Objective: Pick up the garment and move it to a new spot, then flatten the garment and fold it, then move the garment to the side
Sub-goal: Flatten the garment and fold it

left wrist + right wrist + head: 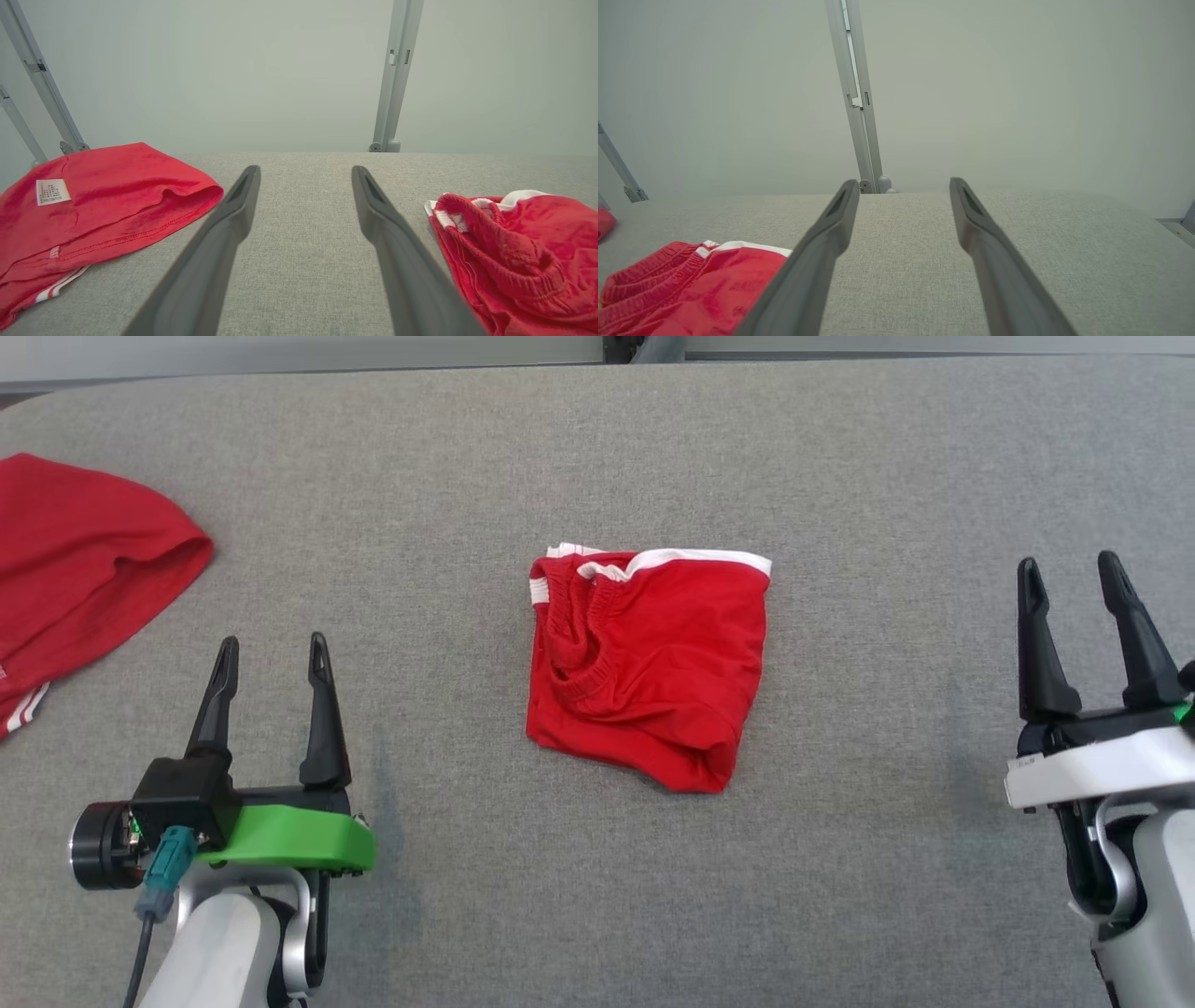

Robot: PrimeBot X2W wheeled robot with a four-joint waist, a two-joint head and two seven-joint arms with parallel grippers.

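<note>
We see the red shorts (644, 663) lying near the middle of the grey tabletop (653, 448), gathered into a compact, roughly square bundle of several layers. The elastic waistband (579, 644) is puckered on its left side and a white trim (695, 558) runs along the far edge. The left gripper (273, 642) and the right gripper (1068, 562) sit well apart from the shorts on either side, each with its fingers spread wide and holding nothing. We judge the cloth to be light, soft and limp. It should not slip from a pinch, but the layers may slide over one another and the bundle may fall open if only the top sheet is caught. We would take hold low at the thick folded edges, on opposite sides, with the fingers sliding against the tabletop to trap every layer. The ribbed waistband looks the firmest place to grip. A second red garment (84, 551) lies at the far left, so we would choose a side with care.
</note>
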